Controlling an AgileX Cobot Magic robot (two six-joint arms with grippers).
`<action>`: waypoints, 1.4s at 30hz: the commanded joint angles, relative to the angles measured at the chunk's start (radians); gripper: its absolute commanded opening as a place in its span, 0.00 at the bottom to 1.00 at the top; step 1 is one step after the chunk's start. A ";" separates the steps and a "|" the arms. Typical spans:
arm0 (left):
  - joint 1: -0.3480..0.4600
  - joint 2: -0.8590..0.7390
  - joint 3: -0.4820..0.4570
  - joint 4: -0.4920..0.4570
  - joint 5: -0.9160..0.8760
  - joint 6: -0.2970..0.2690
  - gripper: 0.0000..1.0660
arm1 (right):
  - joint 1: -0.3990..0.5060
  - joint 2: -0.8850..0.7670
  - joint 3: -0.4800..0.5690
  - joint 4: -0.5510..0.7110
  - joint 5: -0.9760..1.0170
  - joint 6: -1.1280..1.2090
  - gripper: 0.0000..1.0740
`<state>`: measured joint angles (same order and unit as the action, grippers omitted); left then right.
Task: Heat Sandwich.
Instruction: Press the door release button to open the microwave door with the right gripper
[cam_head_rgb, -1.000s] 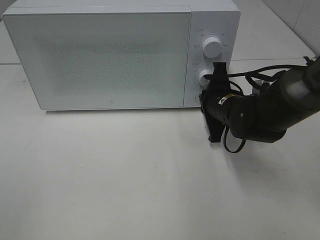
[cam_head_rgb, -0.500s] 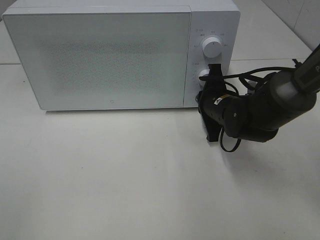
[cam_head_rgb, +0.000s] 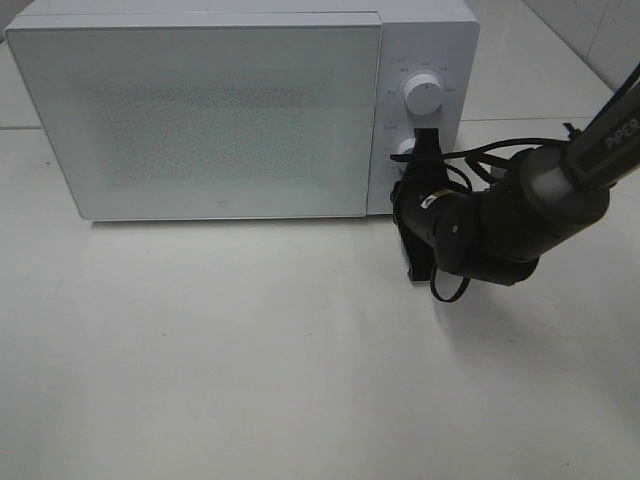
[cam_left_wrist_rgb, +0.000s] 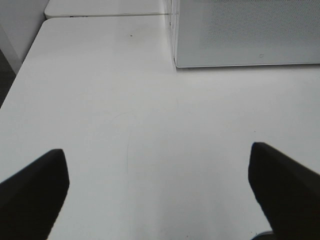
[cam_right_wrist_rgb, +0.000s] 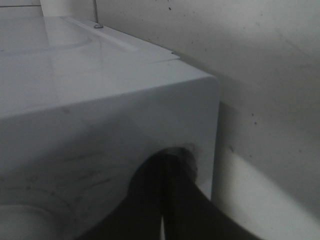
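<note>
Sandwich: not in view in any pic. Not on the table, not in a gripper. The microwave door is shut & I can't see thru it, so my guess is the sandwich is inside. Can't be sure tho.

R gripper is clenched tight w/ nothing in it. Its tips sit against the front of the control panel, low down, just under the lower knob. The wrist cam shows the two dark fingers pressed together, tips right at the white face near the box's corner. Can't tell which part they touch, a button or the bare panel.

L gripper is wide open, holding nothing, over bare table in front of the microwave, well apart from it.

How far along, I think:
- done: door closed, prob w/ food in.
- now: R arm working the controls.
- can't tell: if heat is on or over. The upper knob is too small to read.
- left: if not yet heated, wait; then open door, take plate out.
</note>
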<state>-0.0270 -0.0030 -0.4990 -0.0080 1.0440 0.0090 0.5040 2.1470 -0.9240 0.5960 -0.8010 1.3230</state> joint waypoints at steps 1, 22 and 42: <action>0.004 -0.024 0.004 0.003 -0.008 0.001 0.86 | -0.017 0.009 -0.113 -0.057 -0.270 -0.017 0.00; 0.004 -0.024 0.004 0.003 -0.008 0.001 0.86 | -0.014 -0.008 -0.110 -0.055 -0.184 -0.033 0.00; 0.004 -0.022 0.004 0.008 -0.008 0.001 0.86 | 0.003 -0.125 0.061 -0.084 0.044 0.010 0.00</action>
<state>-0.0270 -0.0030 -0.4990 0.0000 1.0440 0.0090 0.4970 2.0490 -0.8630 0.5600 -0.6980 1.3150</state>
